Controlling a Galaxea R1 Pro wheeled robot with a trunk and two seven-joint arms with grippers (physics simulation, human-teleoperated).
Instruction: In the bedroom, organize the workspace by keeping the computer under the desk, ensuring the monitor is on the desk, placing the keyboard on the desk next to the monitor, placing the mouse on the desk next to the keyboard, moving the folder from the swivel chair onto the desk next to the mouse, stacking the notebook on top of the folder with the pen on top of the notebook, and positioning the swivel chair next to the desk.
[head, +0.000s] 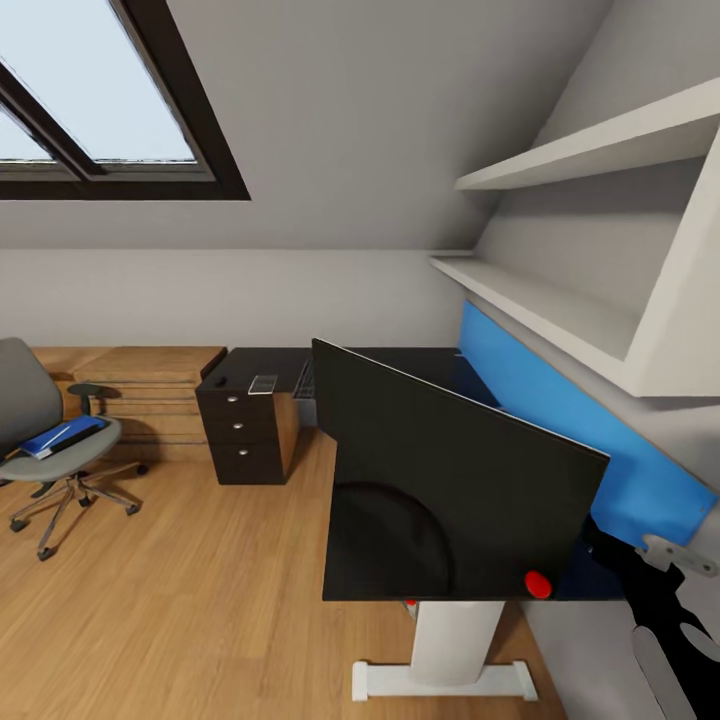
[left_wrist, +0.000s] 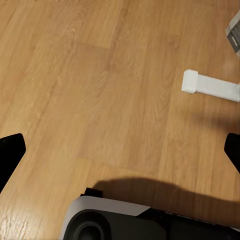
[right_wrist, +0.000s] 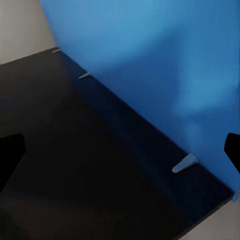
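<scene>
Blue folder (head: 62, 436) on chair (head: 50, 440) seat, well apart from desk (head: 420, 365). Monitor (head: 440, 480) at desk's near end. Both grippers' fingers spread wide, empty. Next: approach chair squarely, grasp folder edge.

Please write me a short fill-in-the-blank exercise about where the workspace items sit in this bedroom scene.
1. The blue folder lies on the seat of the ____.
2. The monitor stands on the black ____.
3. The notebook lies on the far end of the desk, above a unit of dark ____.
4. The skylight has a ____ frame.

Missing words: swivel chair; desk; drawers; black
</scene>
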